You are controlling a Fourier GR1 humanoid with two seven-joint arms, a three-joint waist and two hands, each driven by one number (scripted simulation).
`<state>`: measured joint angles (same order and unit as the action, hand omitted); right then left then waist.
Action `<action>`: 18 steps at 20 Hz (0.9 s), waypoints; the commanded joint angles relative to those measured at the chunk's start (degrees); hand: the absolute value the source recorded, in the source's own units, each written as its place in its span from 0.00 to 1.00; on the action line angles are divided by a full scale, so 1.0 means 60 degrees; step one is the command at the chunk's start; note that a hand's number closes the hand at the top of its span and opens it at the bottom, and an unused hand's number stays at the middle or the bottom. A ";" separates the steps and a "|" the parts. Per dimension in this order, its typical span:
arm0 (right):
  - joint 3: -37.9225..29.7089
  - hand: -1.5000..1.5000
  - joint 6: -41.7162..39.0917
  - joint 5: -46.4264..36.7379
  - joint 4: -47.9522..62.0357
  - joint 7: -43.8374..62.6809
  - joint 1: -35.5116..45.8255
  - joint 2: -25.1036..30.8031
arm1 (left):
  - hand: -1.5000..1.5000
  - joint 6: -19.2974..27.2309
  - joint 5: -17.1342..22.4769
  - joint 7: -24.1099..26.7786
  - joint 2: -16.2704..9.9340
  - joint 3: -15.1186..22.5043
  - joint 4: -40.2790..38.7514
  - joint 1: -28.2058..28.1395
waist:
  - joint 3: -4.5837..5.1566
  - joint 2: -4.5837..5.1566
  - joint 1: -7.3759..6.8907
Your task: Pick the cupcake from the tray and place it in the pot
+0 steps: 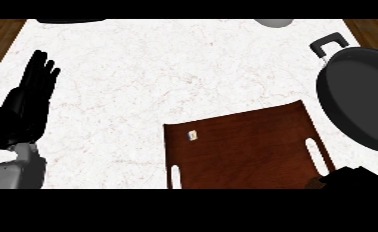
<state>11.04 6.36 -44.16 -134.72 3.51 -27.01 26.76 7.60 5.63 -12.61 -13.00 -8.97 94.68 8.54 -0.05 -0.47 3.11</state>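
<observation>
Head view: the wooden tray [244,148] lies on the white counter [170,71] at about five o'clock, with slot handles at its left and right edges. On it, at the tray's ten o'clock, sits a tiny pale thing [193,135] that is too small to name; it may be the cupcake, but that cannot be told. The pot [353,96], dark and round with a looped handle at its eleven o'clock, sits at three o'clock, just beside the tray's right corner.

The left hand [31,98] stands at nine o'clock, fingers straight and up, resting and holding nothing. The right hand [345,177] shows only as a dark mass at the tray's five o'clock corner; whether its fingers are spread or closed cannot be told.

A cupcake should be light and soft, with topping that smears, so the sides of the base look the safest hold.
</observation>
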 commanded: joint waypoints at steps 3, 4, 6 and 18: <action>-0.2376 1.00 -0.0559 0.3166 -0.1172 0.0451 0.0061 -0.0054 | 0.50 0.0052 -0.0073 -0.0066 0.0094 0.0144 0.0002 0.0255 | -0.0002 0.0045 -0.0169; -0.2547 1.00 -0.0759 0.3490 -0.1144 0.0405 0.0060 -0.0018 | 0.50 -0.0106 -0.0033 -0.0241 -0.0170 0.0036 0.0050 0.0208 | -0.0002 0.0028 -0.0185; -0.3041 1.00 -0.0912 0.4221 -0.0682 0.0274 0.0275 -0.0106 | 0.50 -0.0062 0.0048 -0.0102 0.0084 0.0135 0.0211 0.0103 | -0.0003 0.0022 -0.0241; -0.6902 1.00 -0.2454 0.6924 0.5043 -0.1314 0.3411 0.1963 | 0.50 -0.0051 -0.0282 -0.0090 0.0309 0.0510 0.0025 0.0358 | 0.0003 0.0091 -0.0580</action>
<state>-26.42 -7.40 -0.93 -113.49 -0.37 -11.21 35.05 7.61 3.96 -12.44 -11.43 -6.41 93.96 10.99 -0.03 0.01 0.16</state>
